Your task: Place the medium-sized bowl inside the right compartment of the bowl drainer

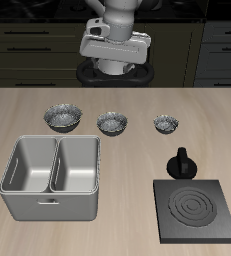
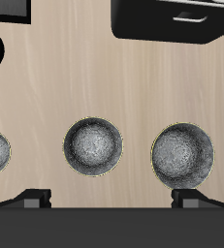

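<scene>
Three grey speckled bowls stand in a row across the table's middle. The medium-sized bowl [image 1: 112, 122] is the middle one of the row, and it also shows in the wrist view [image 2: 93, 145]. The largest bowl [image 1: 62, 118] and the smallest bowl [image 1: 167, 123] flank it. The bowl drainer [image 1: 17, 190], a grey basin with two empty wells, stands nearer the front edge, in front of the largest bowl. My gripper [image 1: 115, 62] hangs high above the table's back, behind the row. In the wrist view it [image 2: 112, 199] is open and empty, its fingers wide apart.
A flat black square plate [image 1: 195, 210] with concentric rings lies near the front edge. A small black knob-like object [image 1: 180, 163] stands just behind it. Dark cabinets [image 1: 27, 45] run behind the table.
</scene>
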